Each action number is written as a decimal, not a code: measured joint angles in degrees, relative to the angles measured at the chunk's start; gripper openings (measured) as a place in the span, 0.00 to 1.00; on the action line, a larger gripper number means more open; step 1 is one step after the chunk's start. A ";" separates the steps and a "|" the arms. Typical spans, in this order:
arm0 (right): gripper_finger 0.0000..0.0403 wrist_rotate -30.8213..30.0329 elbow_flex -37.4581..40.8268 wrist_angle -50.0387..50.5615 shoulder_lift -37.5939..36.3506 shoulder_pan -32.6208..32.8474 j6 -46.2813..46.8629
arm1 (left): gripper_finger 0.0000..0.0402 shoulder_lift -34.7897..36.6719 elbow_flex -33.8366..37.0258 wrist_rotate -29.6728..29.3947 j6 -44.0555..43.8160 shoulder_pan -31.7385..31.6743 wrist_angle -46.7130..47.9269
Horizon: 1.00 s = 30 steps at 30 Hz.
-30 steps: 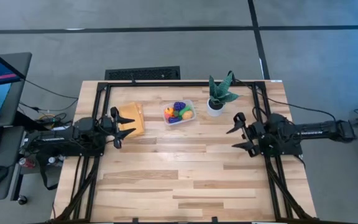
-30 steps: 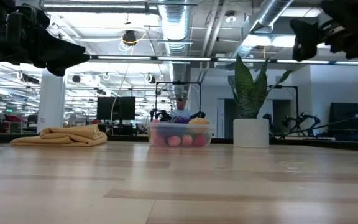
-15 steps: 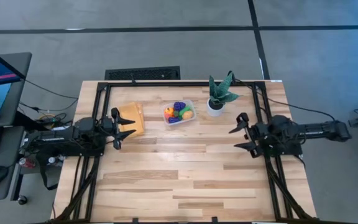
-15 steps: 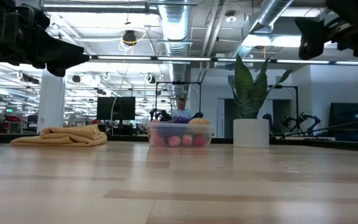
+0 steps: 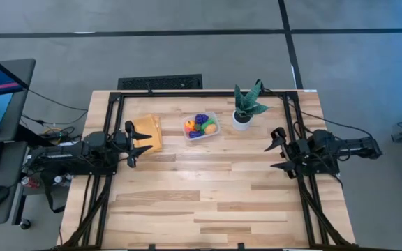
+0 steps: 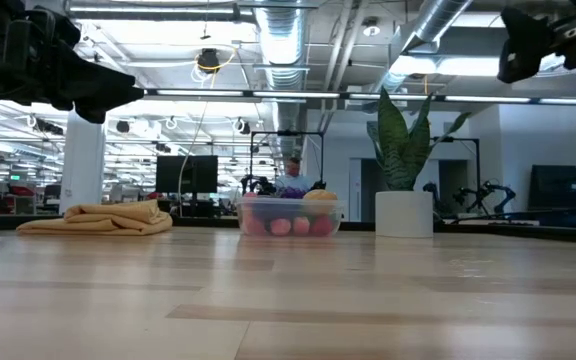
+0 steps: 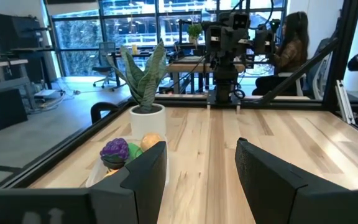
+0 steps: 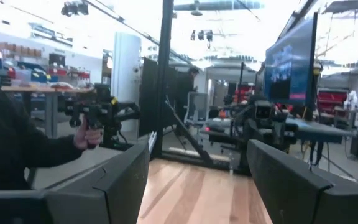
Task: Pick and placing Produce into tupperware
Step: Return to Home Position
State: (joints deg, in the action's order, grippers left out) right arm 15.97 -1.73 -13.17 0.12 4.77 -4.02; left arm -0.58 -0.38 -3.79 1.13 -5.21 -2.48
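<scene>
The tupperware (image 5: 201, 126) is a small clear tub standing on its base at the far middle of the table. The produce (image 5: 202, 125) lies inside it: purple grapes, orange and green pieces. In the low view, pink and red pieces (image 6: 290, 226) show through its wall. My left gripper (image 5: 139, 141) hovers open and level at the table's left edge, pointing across the table, with the tub (image 7: 114, 163) ahead of it on the far side. My right gripper (image 5: 278, 150) hovers open at the right edge, well away from the tub. Nothing is between either pair of fingers.
A spiky plant in a white pot (image 5: 243, 110) stands just right of the tub. A folded tan cloth (image 5: 149, 132) lies left of it, by my left gripper. A black frame (image 5: 201, 93) runs along the table's far and side edges. A person's sleeve (image 8: 17, 143) shows beyond the table.
My right gripper has drawn back toward the table's right edge and risen a little, staying open. The tub, the produce and my left arm have kept still.
</scene>
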 joint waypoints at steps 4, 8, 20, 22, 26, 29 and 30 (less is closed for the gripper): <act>0.66 -0.15 -0.12 1.11 -0.02 0.48 -0.99 | 0.45 0.00 0.00 -0.02 -0.02 0.00 -0.23; 0.66 -3.38 0.24 4.38 -0.02 0.62 -0.65 | 0.45 0.00 0.00 -0.02 0.09 -0.02 -0.66; 0.66 -2.28 1.34 2.29 -0.06 0.32 -2.83 | 0.45 0.00 0.00 0.50 0.26 0.00 -1.00; 0.66 -0.69 1.34 2.82 0.01 0.37 -3.81 | 0.45 0.00 0.01 0.50 0.26 -0.02 -1.03; 0.66 0.56 1.34 2.72 -0.02 0.32 -4.46 | 0.45 0.00 0.01 0.48 0.33 -0.02 -1.02; 0.66 0.52 1.37 2.97 -0.02 -0.06 -4.56 | 0.45 0.00 0.00 0.49 0.69 -0.01 -0.62; 0.66 0.51 1.37 3.49 -0.02 -0.20 -4.44 | 0.45 0.00 0.01 0.61 1.20 -0.01 0.01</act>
State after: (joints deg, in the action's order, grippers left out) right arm 16.48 -0.36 -9.67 0.10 4.57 -8.45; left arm -0.58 -0.37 -3.19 2.33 -5.23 -2.47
